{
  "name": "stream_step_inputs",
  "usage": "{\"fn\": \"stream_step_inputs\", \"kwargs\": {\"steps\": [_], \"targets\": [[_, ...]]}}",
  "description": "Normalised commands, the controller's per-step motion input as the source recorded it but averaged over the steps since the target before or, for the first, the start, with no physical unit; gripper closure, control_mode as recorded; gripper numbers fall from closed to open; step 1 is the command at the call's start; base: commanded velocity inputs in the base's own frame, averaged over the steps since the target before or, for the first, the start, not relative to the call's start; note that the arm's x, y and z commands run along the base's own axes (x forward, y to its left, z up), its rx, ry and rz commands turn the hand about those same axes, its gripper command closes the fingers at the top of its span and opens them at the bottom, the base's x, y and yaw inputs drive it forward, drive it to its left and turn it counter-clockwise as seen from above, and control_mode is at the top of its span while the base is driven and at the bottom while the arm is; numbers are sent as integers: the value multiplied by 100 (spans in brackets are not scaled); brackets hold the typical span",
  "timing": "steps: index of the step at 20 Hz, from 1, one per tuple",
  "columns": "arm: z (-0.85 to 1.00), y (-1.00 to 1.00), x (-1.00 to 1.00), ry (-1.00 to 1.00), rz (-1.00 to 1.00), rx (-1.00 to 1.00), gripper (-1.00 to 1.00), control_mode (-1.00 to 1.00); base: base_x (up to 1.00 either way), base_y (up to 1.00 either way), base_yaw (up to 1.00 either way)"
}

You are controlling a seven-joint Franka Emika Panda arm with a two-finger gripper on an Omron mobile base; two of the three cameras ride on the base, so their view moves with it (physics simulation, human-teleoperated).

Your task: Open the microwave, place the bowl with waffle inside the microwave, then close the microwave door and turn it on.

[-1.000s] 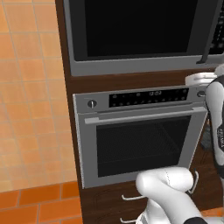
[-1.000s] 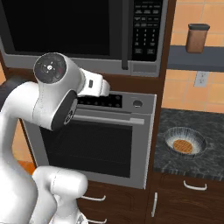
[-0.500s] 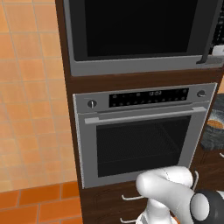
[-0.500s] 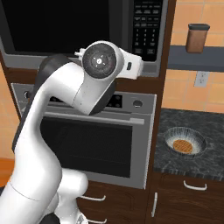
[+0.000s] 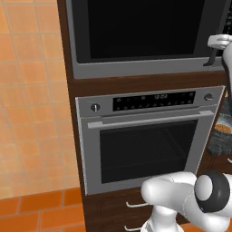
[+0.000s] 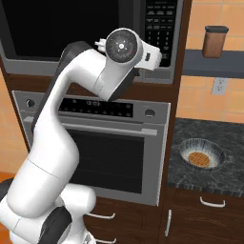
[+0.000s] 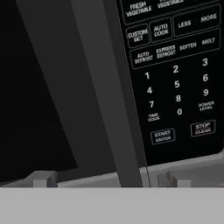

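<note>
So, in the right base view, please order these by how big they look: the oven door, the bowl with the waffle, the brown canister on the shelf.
1. Oven door, by far the largest.
2. Bowl with the waffle.
3. Brown canister, taller than wide, but it covers less of the picture than the bowl.

The microwave (image 5: 145, 38) sits shut above the silver oven (image 5: 147, 140), whose 2 knobs flank its display; the white arm (image 5: 190, 204) bulks low right, orange tiled wall (image 5: 31, 113) left.

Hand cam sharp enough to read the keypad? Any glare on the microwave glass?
Hand view: keypad legends slightly soft but readable, START included. Left base view: microwave door glass flat black, no glare. Right base view: even light, bowl crisp.
</note>
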Motion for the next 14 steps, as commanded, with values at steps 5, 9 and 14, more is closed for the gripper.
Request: {"fn": "stream_step_inputs", "kwargs": {"steps": [5,9,14], "targets": [[0,-18,67,0,0,1,-100,-100,0,0,0],[-4,-26,50,0,0,0,-100,-100,0,0,0],[-15,-9,41,0,0,0,100,-100,0,0,0]]}}
